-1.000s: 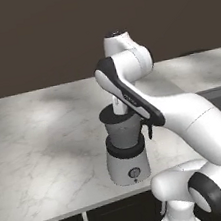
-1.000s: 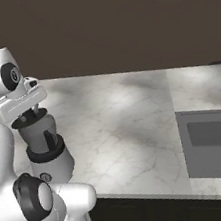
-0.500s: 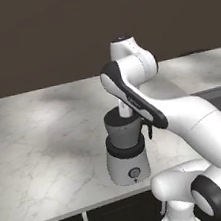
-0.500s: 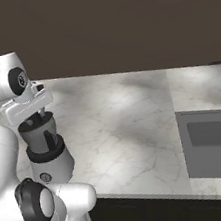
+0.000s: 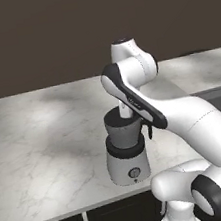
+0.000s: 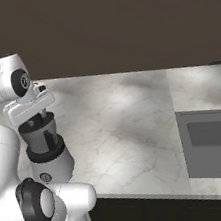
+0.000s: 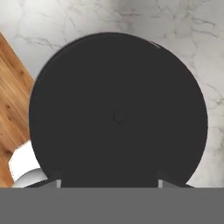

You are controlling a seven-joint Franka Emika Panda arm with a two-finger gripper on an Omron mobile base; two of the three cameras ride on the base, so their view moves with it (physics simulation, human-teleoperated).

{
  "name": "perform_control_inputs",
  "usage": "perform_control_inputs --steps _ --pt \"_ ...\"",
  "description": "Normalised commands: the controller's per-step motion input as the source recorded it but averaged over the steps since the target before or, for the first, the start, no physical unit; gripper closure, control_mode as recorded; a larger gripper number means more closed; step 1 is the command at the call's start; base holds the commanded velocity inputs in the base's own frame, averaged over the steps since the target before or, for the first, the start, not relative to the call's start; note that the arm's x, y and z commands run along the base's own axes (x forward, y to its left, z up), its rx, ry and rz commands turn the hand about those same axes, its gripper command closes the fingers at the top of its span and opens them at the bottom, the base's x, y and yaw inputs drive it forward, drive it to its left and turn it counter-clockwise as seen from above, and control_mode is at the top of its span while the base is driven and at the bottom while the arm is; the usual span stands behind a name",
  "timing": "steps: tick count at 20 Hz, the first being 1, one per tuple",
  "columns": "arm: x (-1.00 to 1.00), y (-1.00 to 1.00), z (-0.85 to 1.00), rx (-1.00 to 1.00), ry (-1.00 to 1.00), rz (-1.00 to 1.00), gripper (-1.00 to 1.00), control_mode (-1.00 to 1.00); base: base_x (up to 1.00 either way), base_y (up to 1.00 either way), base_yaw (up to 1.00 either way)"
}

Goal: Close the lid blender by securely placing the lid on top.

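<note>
The blender (image 5: 126, 153) stands near the counter's front edge, with a light grey base with a dial, a black collar and a translucent grey jar (image 6: 40, 138). My gripper (image 6: 37, 120) hangs straight down over the jar's mouth, fingers reaching to its rim. In the hand view the lid (image 7: 118, 113), a flat black disc with a small centre knob, lies directly below the hand and hides the jar. My gripper (image 7: 109, 183) is shut on the lid, its tips at the disc's lower edge. In the left base view my forearm crosses in front of the jar's top.
The blender sits on a white marble counter (image 5: 36, 139) with a dark wall behind. A sunken grey sink (image 6: 213, 141) lies to the right. Wooden floor (image 7: 13, 109) shows past the counter edge close to the blender.
The hand has eased slightly down and sideways over the jar's mouth with the lid. The blender has not moved.
</note>
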Motion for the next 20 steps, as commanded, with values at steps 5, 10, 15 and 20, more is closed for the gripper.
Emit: perform_control_inputs --steps 5,10,15,20 --pt "0.00 0.00 -0.14 0.01 0.00 0.00 1.00 -1.00 0.00 0.00 0.00" --pt "0.00 0.00 -0.09 0.00 0.00 0.00 1.00 -1.00 0.00 0.00 0.00" --pt "0.00 0.00 -0.05 0.00 0.00 0.00 1.00 -1.00 0.00 0.00 0.00" --pt "0.00 0.00 -0.10 0.00 0.00 0.01 1.00 -1.00 0.00 0.00 0.00"
